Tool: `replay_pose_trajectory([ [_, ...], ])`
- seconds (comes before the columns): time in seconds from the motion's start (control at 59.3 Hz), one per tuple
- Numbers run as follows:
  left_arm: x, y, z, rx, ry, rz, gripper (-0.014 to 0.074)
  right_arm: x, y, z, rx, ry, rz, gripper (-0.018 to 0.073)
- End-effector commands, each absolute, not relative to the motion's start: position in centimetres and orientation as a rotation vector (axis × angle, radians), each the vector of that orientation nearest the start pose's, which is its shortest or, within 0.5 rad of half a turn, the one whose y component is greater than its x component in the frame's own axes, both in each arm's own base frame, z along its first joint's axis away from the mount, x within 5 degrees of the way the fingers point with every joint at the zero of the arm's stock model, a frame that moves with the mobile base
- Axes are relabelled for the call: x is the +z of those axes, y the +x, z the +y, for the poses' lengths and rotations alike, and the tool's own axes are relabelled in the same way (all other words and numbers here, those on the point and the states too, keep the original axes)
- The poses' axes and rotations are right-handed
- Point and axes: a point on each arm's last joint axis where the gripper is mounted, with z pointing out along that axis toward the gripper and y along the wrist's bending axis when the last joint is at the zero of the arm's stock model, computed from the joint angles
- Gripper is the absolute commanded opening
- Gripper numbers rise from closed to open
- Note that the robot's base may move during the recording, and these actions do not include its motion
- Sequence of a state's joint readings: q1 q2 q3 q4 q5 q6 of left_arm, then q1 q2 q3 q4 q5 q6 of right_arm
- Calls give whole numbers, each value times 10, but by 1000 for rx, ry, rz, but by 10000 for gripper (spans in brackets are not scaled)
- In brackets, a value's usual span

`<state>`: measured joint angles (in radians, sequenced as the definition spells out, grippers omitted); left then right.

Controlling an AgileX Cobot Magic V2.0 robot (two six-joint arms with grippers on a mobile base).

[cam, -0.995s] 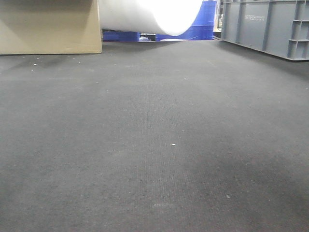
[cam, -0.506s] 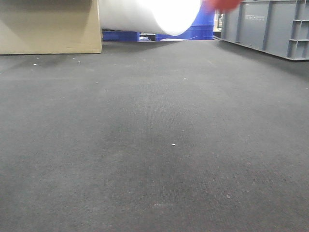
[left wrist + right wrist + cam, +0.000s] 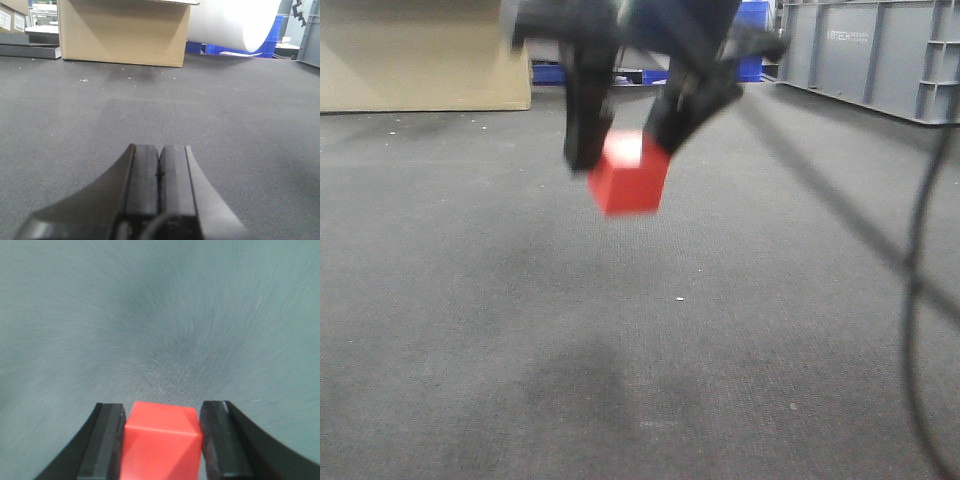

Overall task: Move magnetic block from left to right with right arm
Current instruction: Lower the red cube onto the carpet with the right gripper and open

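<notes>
The magnetic block (image 3: 629, 173), a plain red cube, hangs in the air above the dark carpet, a little left of centre in the front view. My right gripper (image 3: 620, 155) is shut on it, one dark finger on each side, blurred by motion. In the right wrist view the magnetic block (image 3: 162, 442) fills the gap between the two fingers of the right gripper (image 3: 162, 427), with carpet below. My left gripper (image 3: 160, 162) is shut with nothing in it, low over the carpet.
A cardboard box (image 3: 420, 55) stands at the back left, a grey crate (image 3: 875, 55) at the back right, blue crates (image 3: 745, 40) between them. A black cable (image 3: 920, 270) hangs down the right side. In the left wrist view a cardboard box (image 3: 122, 32) and white roll (image 3: 235, 22) stand ahead.
The right gripper with the red block has come down into the front view from the top right, moving left and lower. One second ago only part of the block was in view.
</notes>
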<state>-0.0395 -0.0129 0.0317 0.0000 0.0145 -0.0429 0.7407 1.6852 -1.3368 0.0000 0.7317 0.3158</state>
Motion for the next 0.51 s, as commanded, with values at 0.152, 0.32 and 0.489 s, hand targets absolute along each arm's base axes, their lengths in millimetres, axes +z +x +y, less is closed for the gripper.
replay_pose_trajectory([
  [0.152,207,55,-2,-73,-4,1424,-116,267,294,255,387,-475,2558,120],
  [0.32,207,55,-2,-73,-4,1424,-116,256,298,256,365,-477,2590,122],
  [0.489,207,55,-2,-73,-4,1424,-116,255,298,256,358,-479,2593,181],
])
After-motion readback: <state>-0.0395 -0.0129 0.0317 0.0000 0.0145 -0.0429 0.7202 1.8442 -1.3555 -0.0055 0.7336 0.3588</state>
